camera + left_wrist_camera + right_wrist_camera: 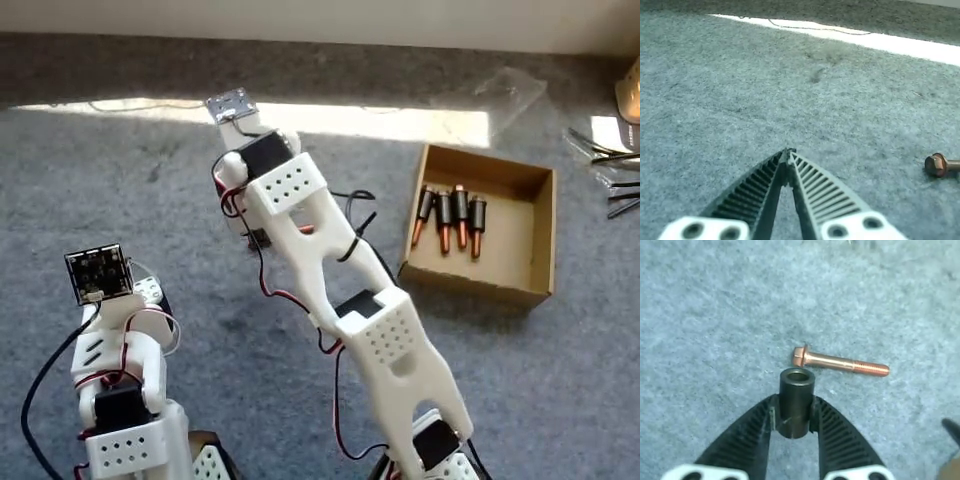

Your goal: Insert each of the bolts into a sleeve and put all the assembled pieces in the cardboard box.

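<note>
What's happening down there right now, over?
Left pincer shut, empty. Right pincer shut on sleeve, bolt lying loose just beyond it. Four assembled pieces in cardboard box.

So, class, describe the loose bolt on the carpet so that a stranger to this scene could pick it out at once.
On the grey carpet find the right gripper, shut on a black sleeve. Just past the sleeve's open end lies the copper-coloured bolt, flat on the carpet. Unlike the four assembled pieces in the cardboard box, it wears no sleeve, its shank bare.
</note>
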Robot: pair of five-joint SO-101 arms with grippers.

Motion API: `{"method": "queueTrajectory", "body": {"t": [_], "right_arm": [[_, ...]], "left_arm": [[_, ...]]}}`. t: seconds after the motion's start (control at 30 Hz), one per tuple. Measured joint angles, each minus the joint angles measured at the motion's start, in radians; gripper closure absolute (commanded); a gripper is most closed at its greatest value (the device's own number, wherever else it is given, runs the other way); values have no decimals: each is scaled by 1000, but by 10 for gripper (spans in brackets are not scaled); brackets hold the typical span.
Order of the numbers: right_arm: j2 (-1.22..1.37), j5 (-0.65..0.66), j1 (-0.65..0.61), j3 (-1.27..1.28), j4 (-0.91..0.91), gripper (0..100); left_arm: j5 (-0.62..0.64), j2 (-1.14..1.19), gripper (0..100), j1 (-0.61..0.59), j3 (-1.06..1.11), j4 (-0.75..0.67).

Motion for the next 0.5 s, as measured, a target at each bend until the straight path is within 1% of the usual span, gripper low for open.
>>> {"method": "queueTrajectory", "body": {"t": [0.17, 0.3, 0.37, 0.5], "right_arm": [[-140, 0, 57, 201, 0, 993], [-170, 8, 103, 344, -3, 993], [-170, 32, 123, 404, -29, 993], [-170, 71, 163, 535, -137, 993]], "left_arm": [[0, 0, 982, 0, 0, 0], [0, 0, 982, 0, 0, 0], [0, 0, 982, 0, 0, 0], [0, 0, 982, 0, 0, 0]]}}
